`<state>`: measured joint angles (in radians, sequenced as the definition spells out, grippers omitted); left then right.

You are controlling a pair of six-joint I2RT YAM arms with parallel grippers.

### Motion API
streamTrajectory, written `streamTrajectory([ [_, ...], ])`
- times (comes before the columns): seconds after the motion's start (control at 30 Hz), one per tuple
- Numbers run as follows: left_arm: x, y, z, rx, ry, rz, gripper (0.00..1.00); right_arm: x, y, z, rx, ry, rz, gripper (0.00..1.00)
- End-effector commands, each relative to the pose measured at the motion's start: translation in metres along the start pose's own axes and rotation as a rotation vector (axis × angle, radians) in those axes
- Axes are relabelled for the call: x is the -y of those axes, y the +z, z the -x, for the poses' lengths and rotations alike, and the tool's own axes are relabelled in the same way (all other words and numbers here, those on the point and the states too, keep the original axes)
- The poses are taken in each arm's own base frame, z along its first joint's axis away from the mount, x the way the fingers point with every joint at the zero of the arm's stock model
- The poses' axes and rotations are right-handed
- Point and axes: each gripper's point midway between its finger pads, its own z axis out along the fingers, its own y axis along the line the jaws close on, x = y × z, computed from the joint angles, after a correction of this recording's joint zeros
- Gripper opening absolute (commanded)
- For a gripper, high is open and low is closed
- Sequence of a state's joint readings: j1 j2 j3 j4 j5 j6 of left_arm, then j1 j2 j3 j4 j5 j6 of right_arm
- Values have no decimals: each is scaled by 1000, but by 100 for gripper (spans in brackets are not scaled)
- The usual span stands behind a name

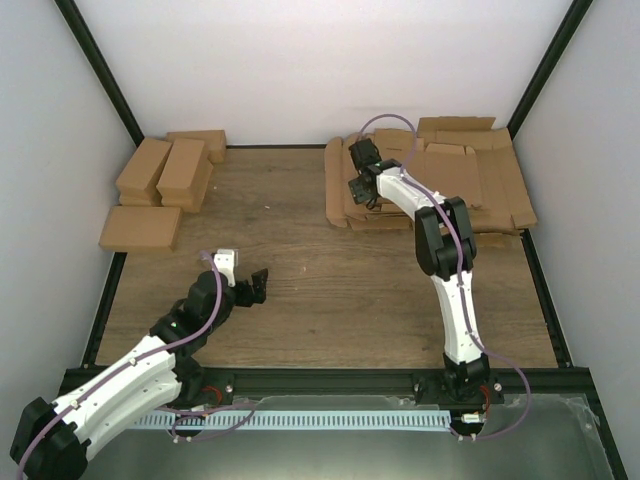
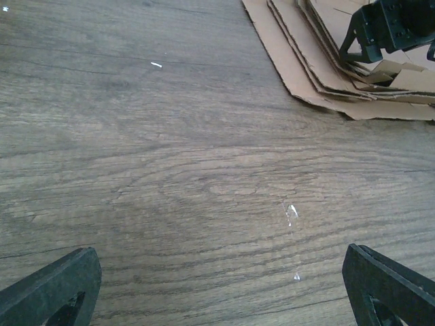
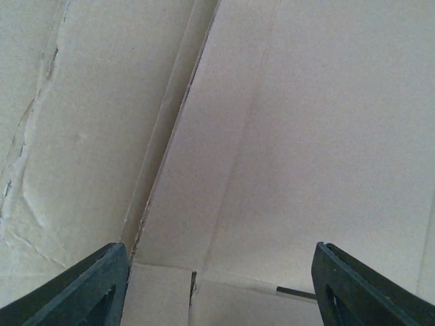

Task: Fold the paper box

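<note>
The wood-grain table [image 1: 330, 290] fills the floor of a white-walled booth [image 1: 300, 60] and is edged by a black frame [image 1: 100, 75], with the arm bases on the rail at the near edge. Its whole middle is bare board, from the near edge almost to the far wall. The far right corner holds a thick bundle of flat cardboard sheets [image 1: 340, 195], its ragged layered edges spilling toward the centre. The paper box [image 1: 468, 178] is the top sheet there, still flat, with creases and flap slits showing close up in the right wrist view [image 3: 306, 136]. At the far left corner is a pile of narrow brown boxes [image 1: 165, 168]. A wider thin box [image 1: 140, 228] lies just nearer along the left edge. The right gripper [image 1: 360, 188] hangs low over the bundle's left part with jaws spread wide and nothing between them [image 3: 217, 248]; contact cannot be told. The left gripper [image 1: 258, 285] is over bare wood toward the near left, also spread wide and holding nothing [image 2: 221, 252].
</note>
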<state>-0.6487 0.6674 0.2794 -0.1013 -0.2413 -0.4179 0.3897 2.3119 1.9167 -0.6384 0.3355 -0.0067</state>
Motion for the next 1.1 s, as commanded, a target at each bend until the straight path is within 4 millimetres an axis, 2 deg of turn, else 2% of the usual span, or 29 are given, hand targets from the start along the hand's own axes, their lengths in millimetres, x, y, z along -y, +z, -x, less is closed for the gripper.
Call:
streamTrajectory([
  [0.0, 2, 0, 2, 14, 2, -12, 100, 20, -31, 21, 66, 34, -35, 75],
  [0.13, 2, 0, 2, 14, 2, -14, 100, 28, -39, 22, 67, 43, -51, 70],
  [0.33, 3, 0, 2, 13, 1, -17, 100, 35, -45, 22, 69, 50, -69, 51],
  [0.4, 3, 0, 1, 12, 3, -17, 100, 36, -43, 20, 62, 43, -77, 48],
  [0.6, 4, -1, 2, 16, 3, -22, 100, 1, -47, 25, 82, -30, 98, 61],
  [0.87, 3, 0, 1, 13, 4, -22, 100, 0, -29, 6, 1, -95, 37, 62],
  [1.07, 4, 0, 1, 13, 5, -23, 100, -7, -28, -7, -42, -134, 80, 63],
])
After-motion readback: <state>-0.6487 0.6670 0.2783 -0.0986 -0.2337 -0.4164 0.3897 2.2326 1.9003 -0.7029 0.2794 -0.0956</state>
